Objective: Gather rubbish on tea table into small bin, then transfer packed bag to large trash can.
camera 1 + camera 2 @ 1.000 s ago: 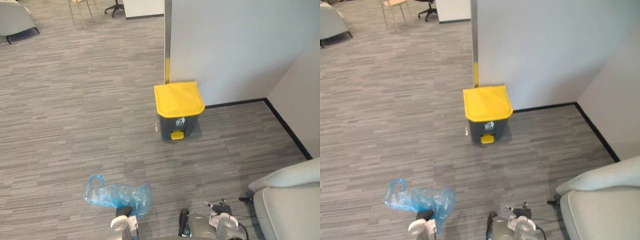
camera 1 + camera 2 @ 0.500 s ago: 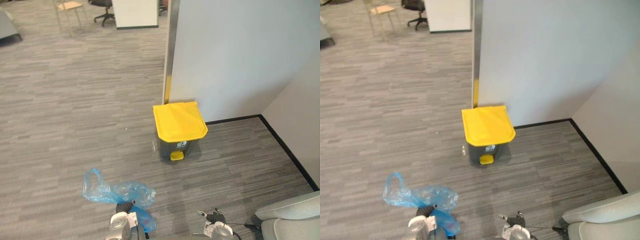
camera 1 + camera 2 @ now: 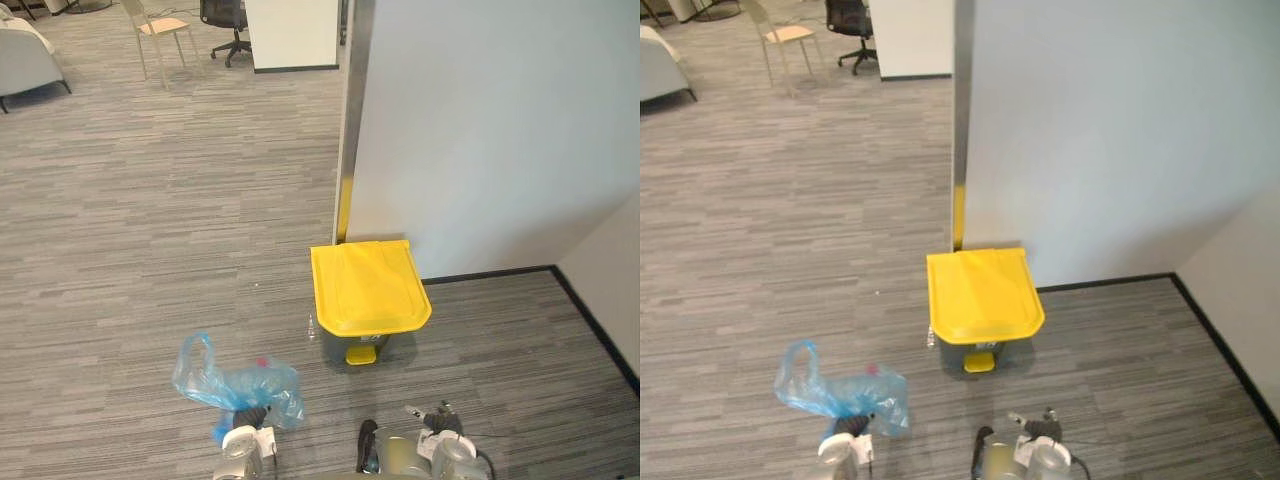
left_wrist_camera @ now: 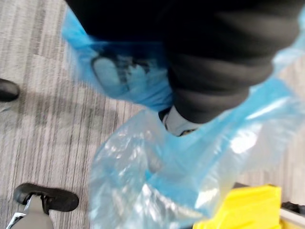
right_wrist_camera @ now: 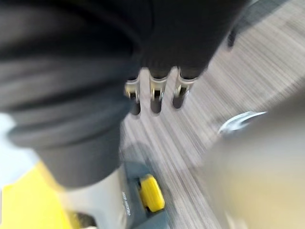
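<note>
Grey striped carpet [image 3: 150, 200], white partition [image 3: 480, 130] behind. Yellow-lidded pedal bin [image 3: 368, 292] against partition, lid down, pedal facing robot. Blue rubbish bag [image 3: 240, 385] carried on left hand [image 3: 248, 418], short of bin; grip buried in plastic, cannot tell. Right hand [image 5: 153, 93] slack, empty, probably kept free for lid.

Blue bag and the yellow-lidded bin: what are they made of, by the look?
Blue bag: probably thin plastic film; translucent, glossy, crumpled, contents show through. Bin lid: moulded hard plastic by the look; smooth yellow, slight sheen. Bin body: likely the same, dark grey.
</note>
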You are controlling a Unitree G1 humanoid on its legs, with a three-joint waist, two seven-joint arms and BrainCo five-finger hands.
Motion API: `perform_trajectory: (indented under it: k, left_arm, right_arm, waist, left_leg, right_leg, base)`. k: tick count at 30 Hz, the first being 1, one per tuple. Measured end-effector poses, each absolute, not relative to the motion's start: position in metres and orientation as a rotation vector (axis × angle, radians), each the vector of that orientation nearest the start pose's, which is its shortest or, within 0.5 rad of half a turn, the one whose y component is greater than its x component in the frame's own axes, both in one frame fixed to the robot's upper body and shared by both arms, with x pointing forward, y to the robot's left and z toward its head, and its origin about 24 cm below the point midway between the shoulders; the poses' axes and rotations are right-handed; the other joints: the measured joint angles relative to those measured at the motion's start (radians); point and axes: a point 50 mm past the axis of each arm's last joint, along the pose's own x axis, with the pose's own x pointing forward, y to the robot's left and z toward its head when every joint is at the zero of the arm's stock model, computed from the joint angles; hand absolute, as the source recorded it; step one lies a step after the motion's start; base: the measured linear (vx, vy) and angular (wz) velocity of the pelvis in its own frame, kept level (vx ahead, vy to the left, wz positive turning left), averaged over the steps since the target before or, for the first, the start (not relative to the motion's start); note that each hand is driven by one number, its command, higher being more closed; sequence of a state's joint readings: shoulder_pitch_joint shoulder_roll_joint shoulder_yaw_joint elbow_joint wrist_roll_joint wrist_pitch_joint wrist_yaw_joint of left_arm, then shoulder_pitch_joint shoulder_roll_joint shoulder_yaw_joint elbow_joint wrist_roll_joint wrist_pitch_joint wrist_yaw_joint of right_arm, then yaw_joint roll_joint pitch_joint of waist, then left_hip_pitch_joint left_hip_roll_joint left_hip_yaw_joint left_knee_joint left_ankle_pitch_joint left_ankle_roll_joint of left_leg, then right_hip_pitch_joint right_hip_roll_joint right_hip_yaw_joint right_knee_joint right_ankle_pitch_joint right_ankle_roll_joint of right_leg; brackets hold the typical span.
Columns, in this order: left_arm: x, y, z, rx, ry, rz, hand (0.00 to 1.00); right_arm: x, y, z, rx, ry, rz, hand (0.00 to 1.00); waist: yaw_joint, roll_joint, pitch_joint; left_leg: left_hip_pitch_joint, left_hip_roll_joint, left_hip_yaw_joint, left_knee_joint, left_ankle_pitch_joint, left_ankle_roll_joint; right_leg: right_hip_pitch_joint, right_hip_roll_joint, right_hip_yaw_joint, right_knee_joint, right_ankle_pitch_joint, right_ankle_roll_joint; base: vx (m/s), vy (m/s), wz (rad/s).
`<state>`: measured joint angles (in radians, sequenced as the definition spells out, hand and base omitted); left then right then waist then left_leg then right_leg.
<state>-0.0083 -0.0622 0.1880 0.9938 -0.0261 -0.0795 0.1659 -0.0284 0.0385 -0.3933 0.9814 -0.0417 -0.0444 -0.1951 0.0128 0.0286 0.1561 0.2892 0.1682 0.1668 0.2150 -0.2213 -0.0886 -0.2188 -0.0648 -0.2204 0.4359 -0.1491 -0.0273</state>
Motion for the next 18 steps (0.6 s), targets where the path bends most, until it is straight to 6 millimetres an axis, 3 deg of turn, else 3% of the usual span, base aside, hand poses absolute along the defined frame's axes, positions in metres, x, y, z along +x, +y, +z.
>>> perform_trajectory:
  k: [2,3,5,7,9,10,11,12,15,18]
  left_arm:
    - [0.144,0.158,-0.146,-0.094,0.918,0.291,1.00]
    - [0.144,0.158,-0.146,-0.094,0.919,0.292,1.00]
    - [0.141,0.161,-0.146,-0.091,0.917,0.298,1.00]
    - [0.143,0.162,-0.145,-0.091,0.904,0.301,1.00]
    - [0.142,0.162,-0.145,-0.090,0.905,0.303,1.00]
    - [0.142,0.160,-0.145,-0.095,0.907,0.300,1.00]
    - [0.142,0.160,-0.145,-0.095,0.907,0.301,1.00]
    - [0.140,0.162,-0.146,-0.090,0.913,0.310,1.00]
    - [0.138,0.161,-0.147,-0.081,0.926,0.294,1.00]
    - [0.133,0.163,-0.150,-0.074,0.948,0.299,1.00]
  right_arm:
    - [0.132,-0.195,-0.147,0.088,0.958,-0.496,0.00]
    - [0.131,-0.195,-0.148,0.086,0.963,-0.494,0.00]
    - [0.126,-0.193,-0.151,0.087,0.985,-0.491,0.00]
    - [0.126,-0.192,-0.151,0.091,0.989,-0.489,0.00]
    - [0.125,-0.191,-0.151,0.094,0.995,-0.491,0.00]
    - [0.124,-0.193,-0.151,0.092,0.995,-0.495,0.00]
    - [0.124,-0.194,-0.151,0.092,0.995,-0.499,0.00]
    - [0.120,-0.193,-0.152,0.096,1.005,-0.502,0.00]
    - [0.111,-0.187,-0.156,0.116,1.029,-0.506,0.00]
    - [0.111,-0.186,-0.156,0.125,1.030,-0.512,0.00]
  waist:
    - [-0.007,-0.005,0.002]
    - [-0.005,-0.011,0.001]
    - [0.000,-0.019,-0.002]
    - [0.003,-0.020,-0.005]
    - [0.006,-0.024,-0.011]
    - [0.006,-0.010,-0.015]
    - [0.007,-0.010,-0.014]
    - [0.021,-0.020,-0.026]
    - [0.020,-0.048,-0.055]
    - [0.020,-0.050,-0.056]
  left_leg:
    - [-0.095,0.063,-0.041,0.270,0.045,-0.065]
    - [-0.122,0.074,-0.040,0.322,0.054,-0.077]
    - [-0.223,0.114,0.036,0.464,-0.007,-0.067]
    - [-0.256,0.100,0.078,0.375,-0.049,-0.047]
    - [-0.276,0.064,0.078,0.214,-0.044,-0.027]
    - [-0.279,0.040,0.066,0.059,0.061,0.010]
    - [-0.279,0.035,0.064,0.042,0.076,-0.030]
    - [-0.246,0.016,0.083,0.015,0.078,-0.028]
    - [-0.202,-0.046,0.120,-0.083,0.097,-0.001]
    - [-0.180,-0.064,0.135,-0.121,0.106,0.005]
  right_leg:
    - [0.118,0.029,-0.043,-0.080,-0.017,-0.009]
    - [0.136,0.031,-0.042,-0.097,-0.019,-0.012]
    - [0.223,0.041,-0.048,-0.188,-0.003,-0.019]
    - [0.253,0.034,-0.032,-0.218,0.005,-0.014]
    - [0.261,0.019,-0.006,-0.226,0.013,-0.002]
    - [0.269,0.019,0.013,-0.239,0.022,0.020]
    - [0.273,0.022,0.027,-0.245,0.021,0.033]
    - [0.281,0.013,0.062,-0.269,0.033,0.061]
    - [0.290,-0.035,0.088,-0.323,0.054,0.095]
    - [0.289,-0.043,0.105,-0.343,0.064,0.104]
  base:
    - [0.27,-0.189,0.53]
    - [0.25,-0.099,0.19]
    - [0.25,-0.050,-0.07]
    - [0.22,0.060,-0.29]
    - [0.20,0.149,-0.39]
    - [0.15,0.152,-0.35]
    - [0.18,0.174,-0.60]
    - [0.15,0.176,-0.47]
    - [0.11,0.220,-0.25]
    - [0.02,0.075,-0.16]
